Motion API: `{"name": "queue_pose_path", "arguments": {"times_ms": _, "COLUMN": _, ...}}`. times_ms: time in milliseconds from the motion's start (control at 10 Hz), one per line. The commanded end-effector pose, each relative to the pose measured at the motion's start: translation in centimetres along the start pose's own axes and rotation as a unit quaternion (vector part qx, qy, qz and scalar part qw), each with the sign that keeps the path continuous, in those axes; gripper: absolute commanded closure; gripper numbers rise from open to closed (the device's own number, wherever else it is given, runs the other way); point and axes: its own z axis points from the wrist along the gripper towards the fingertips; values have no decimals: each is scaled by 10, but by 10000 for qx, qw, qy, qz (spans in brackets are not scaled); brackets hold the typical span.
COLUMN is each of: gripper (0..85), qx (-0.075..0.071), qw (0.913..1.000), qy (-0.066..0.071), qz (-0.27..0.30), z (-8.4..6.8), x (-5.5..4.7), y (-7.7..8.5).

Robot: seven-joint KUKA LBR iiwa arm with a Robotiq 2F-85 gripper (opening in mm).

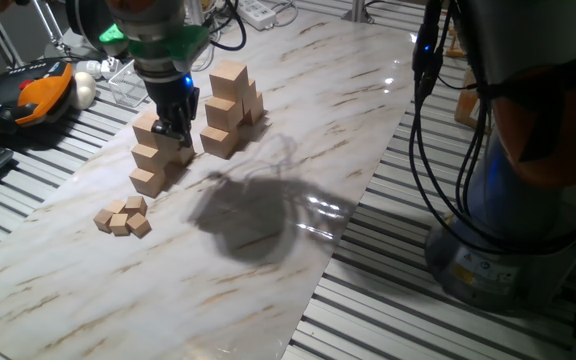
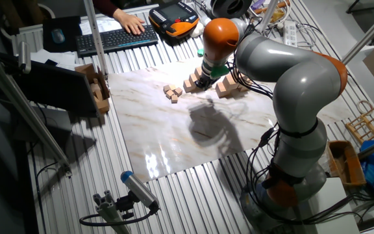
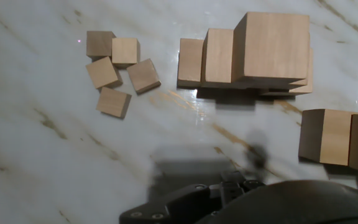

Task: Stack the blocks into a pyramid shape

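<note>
From one fixed view I see my gripper (image 1: 175, 128) hanging low in the upper left of the frame, between two groups of blocks. On its left is a stepped stack of blocks (image 1: 153, 152), three levels descending toward the lower left. On its right is a similarly tall pile of blocks (image 1: 228, 108), with one cube on top. The fingers are dark and close together, but I cannot tell whether they are parted or closed, nor whether they grip anything.

In the hand view the stepped stack (image 3: 247, 56) fills the upper middle and right of the frame, and another block group (image 3: 339, 138) sits at the right edge. The small cubes (image 3: 118, 70), five of them, lie clustered at upper left, close to the stepped stack.

Everything rests on the marble-patterned board (image 1: 268, 270). In the other fixed view, a person's hand (image 2: 130, 23) rests on a keyboard (image 2: 115, 39) at top.
</note>
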Motion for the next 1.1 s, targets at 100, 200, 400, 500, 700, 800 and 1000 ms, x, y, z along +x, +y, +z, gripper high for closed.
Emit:
{"name": "queue_pose_path", "arguments": {"times_ms": 100, "gripper": 850, "qx": 13, "qw": 10000, "qy": -7, "qz": 39, "z": 1, "x": 1, "y": 2}}
{"name": "queue_pose_path", "arguments": {"times_ms": 200, "gripper": 850, "qx": 21, "qw": 10000, "qy": -14, "qz": 38, "z": 1, "x": 1, "y": 2}}
{"name": "queue_pose_path", "arguments": {"times_ms": 400, "gripper": 850, "qx": 47, "qw": 10000, "qy": -42, "qz": 45, "z": 1, "x": 1, "y": 2}}
{"name": "queue_pose_path", "arguments": {"times_ms": 500, "gripper": 850, "qx": 55, "qw": 10000, "qy": -49, "qz": 52, "z": 1, "x": 1, "y": 2}}
{"name": "queue_pose_path", "arguments": {"times_ms": 700, "gripper": 850, "qx": 32, "qw": 10000, "qy": -44, "qz": 69, "z": 1, "x": 1, "y": 2}}
{"name": "queue_pose_path", "arguments": {"times_ms": 800, "gripper": 850, "qx": 31, "qw": 10000, "qy": -44, "qz": 84, "z": 2, "x": 0, "y": 3}}
{"name": "queue_pose_path", "arguments": {"times_ms": 1000, "gripper": 850, "qx": 1, "qw": 9999, "qy": -46, "qz": 116, "z": 1, "x": 0, "y": 3}}
